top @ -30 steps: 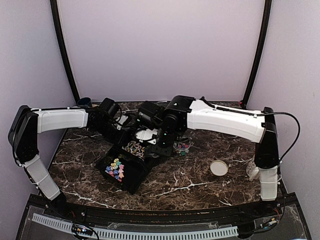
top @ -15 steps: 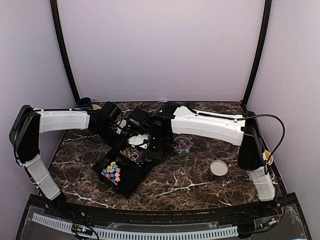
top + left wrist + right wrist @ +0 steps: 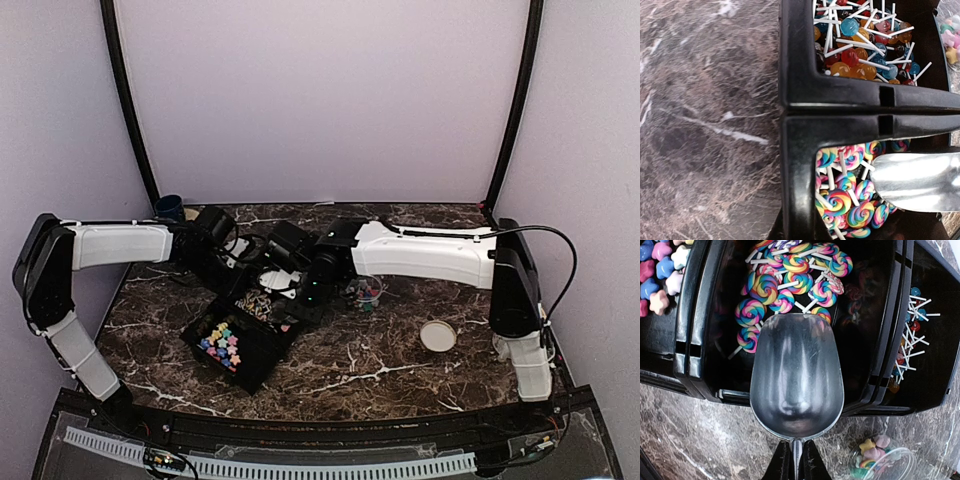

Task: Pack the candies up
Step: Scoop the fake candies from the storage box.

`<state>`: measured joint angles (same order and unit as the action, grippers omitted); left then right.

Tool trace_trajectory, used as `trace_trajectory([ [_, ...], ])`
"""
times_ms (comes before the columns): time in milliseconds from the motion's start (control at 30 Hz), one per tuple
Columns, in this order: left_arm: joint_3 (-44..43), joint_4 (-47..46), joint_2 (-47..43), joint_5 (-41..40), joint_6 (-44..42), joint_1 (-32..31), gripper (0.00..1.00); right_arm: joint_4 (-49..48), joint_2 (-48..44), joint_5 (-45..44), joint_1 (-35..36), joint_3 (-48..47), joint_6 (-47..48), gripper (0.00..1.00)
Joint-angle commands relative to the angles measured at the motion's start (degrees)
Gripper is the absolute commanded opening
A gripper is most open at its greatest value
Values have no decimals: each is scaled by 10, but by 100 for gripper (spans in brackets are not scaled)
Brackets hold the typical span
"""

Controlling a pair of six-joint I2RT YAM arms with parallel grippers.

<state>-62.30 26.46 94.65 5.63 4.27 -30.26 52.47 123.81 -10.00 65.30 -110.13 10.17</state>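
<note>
- Candies point(image 3: 764, 287) fill the tray's point(image 3: 687, 315) middle compartment, at the scoop's point(image 3: 796, 375) lip.
- Right end effector point(image 3: 796, 462) pinches the scoop's handle; left end effector point(image 3: 240, 278) grips the tray's rim.
- Dip low, push under the pile, lift level.

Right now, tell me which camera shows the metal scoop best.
Right wrist. It shows the scoop from above: empty bowl over the swirl lollipops, handle pinched in the right gripper. The left wrist catches only part of its bowl at the frame edge. From the top camera it is too small among the arms to make out.
</note>
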Motion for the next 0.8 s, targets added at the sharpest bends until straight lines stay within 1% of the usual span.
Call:
trace_trajectory([
  [0,-15,-137,-94,116,25,-16,0,-184,16,43,-1,45,-6,0],
  [133,-7,-154,-104,139,31,-8,0,-211,26,67,-7,35,-24,0],
  [200,-5,-158,-107,144,31,-5,0,-208,40,34,-10,17,-50,0],
  [233,-4,-158,-109,143,31,-5,0,-209,44,1,-10,12,-65,0],
  [333,-4,-154,-110,131,31,-5,0,-211,44,-58,-10,13,-94,0],
  [467,-6,-153,-107,132,30,-4,0,-211,39,-39,-9,15,-102,0],
  [567,-4,-158,-107,141,34,-2,0,-221,42,-48,-9,25,-107,0],
  [633,-1,-164,-109,145,35,-1,0,-247,39,-26,-8,45,-104,0],
  [767,0,-165,-111,146,38,2,0,-356,8,-14,-2,137,-88,0],
])
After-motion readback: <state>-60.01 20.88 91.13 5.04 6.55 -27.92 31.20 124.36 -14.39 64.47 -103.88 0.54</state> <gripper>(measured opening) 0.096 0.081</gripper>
